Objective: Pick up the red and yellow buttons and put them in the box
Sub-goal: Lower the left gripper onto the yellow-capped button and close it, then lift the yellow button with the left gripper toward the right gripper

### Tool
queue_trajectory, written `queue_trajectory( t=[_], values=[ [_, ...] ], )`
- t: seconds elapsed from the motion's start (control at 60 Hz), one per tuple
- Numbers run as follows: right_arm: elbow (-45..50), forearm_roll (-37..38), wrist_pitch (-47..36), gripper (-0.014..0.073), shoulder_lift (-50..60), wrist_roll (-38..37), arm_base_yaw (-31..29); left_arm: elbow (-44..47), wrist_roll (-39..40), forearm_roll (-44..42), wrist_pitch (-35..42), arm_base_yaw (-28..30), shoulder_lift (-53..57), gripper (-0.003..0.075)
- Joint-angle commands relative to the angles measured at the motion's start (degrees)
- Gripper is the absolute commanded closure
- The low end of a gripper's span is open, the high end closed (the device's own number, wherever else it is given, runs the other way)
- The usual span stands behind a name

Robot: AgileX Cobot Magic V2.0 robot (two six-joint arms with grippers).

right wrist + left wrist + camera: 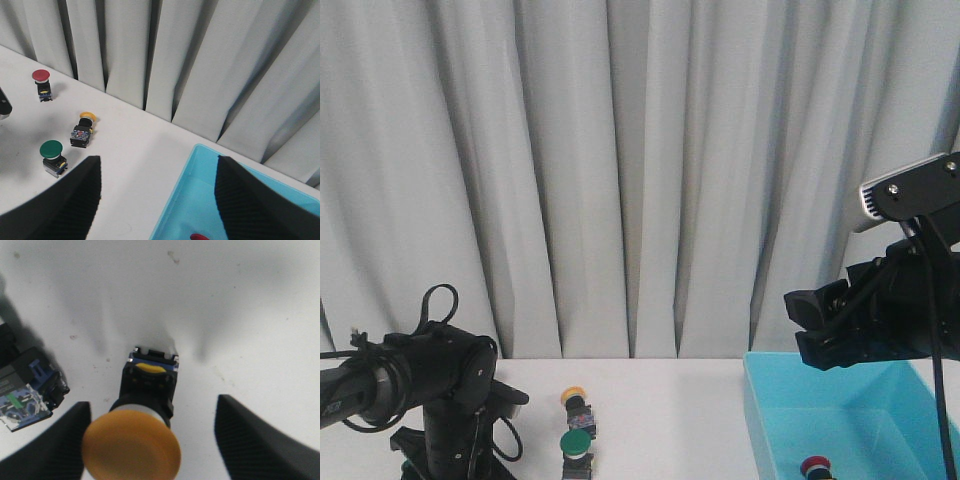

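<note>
A yellow button (131, 446) lies on the white table between my left gripper's (152, 405) open fingers, its cap nearest the camera; the fingers stand apart from its sides. The front view shows a yellow button (575, 398) lying on its side, with my left arm (445, 385) low at the left. My right gripper (817, 330) (157, 167) is open and empty above the near-left corner of the turquoise box (770, 400) (175, 200). One red button (815, 466) (201, 236) lies inside the box. Another red button (41, 80) stands on the table near the curtain.
A green-capped button (576, 446) (51, 155) stands close to the yellow one (84, 128). A dark button body (25, 395) lies beside my left finger (50, 450). A grey curtain (640, 170) closes the back of the table.
</note>
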State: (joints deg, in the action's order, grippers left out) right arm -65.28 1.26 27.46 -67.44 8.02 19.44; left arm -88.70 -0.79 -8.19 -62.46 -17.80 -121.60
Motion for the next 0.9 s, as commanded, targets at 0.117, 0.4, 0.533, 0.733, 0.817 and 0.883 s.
queue_trajectory(
  t=[0.117, 0.4, 0.533, 0.733, 0.817, 0.883],
  values=[
    [-1.77, 0.33, -3.63, 0.0116, 1.47, 0.20, -0.02, -1.03, 1.12, -2.23, 0.80, -0.04, 3.05, 0.0631],
    [-1.77, 0.69, -3.55, 0.0141, 1.47, 1.18, -0.02, -1.14, -0.91, -1.63, 1.13, -0.04, 6.72, 0.0727],
    [-1.77, 0.82, -3.86, 0.0141, 1.47, 5.81, 0.16, -1.14, -1.77, 1.23, 3.87, -0.09, 12.92, 0.0727],
    [-1.77, 1.28, -4.89, 0.0140, 1.33, 16.95, 5.03, -1.14, -6.30, 17.57, 9.25, -0.09, 25.24, 0.0727],
    [-1.77, 1.28, -5.11, 0.0135, 0.97, 21.49, 7.99, -1.14, -11.97, 28.90, 10.04, -0.09, 30.03, 0.0727],
    [-1.77, 1.28, -4.79, 0.0132, 0.51, 23.52, 10.21, -1.14, -17.32, 37.05, 9.94, -0.09, 32.66, 0.0727]
  ],
)
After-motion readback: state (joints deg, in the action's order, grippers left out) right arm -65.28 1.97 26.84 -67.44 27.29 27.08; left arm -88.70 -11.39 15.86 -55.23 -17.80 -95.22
